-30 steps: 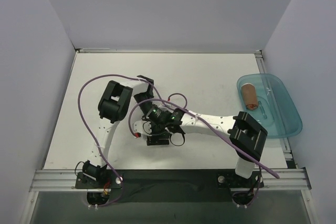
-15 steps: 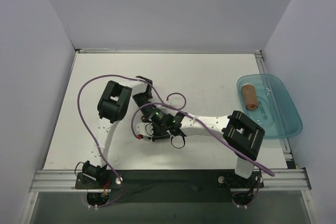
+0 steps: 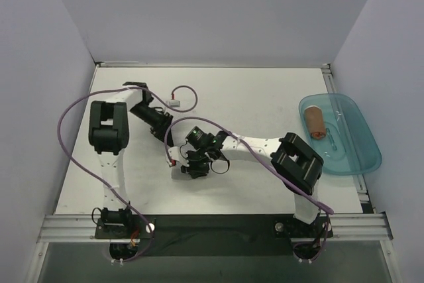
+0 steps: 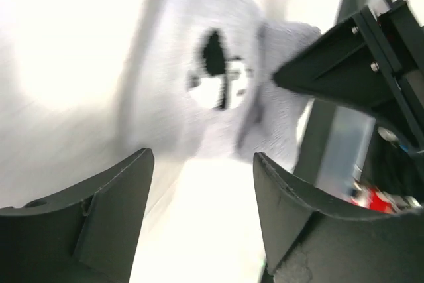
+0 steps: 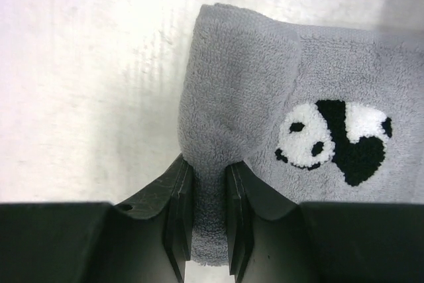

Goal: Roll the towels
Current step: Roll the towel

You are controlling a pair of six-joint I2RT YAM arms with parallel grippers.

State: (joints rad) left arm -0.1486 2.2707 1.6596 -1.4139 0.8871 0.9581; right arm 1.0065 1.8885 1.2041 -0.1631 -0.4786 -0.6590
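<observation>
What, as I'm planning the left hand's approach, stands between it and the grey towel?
Nothing visible. The grey towel lies straight ahead of the open left hand; the right hand, shut on the towel's folded edge, sits off to the side.

Teal tray [image 3: 354,145] on table [image 3: 265,94], far right.

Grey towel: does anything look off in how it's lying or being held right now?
The grey towel has one edge bunched into a thick, uneven fold, pinched between the jaws of the right gripper, not a tidy roll yet. The left gripper is open, holding nothing. The rust-brown towel lies rolled in the teal tray.
</observation>
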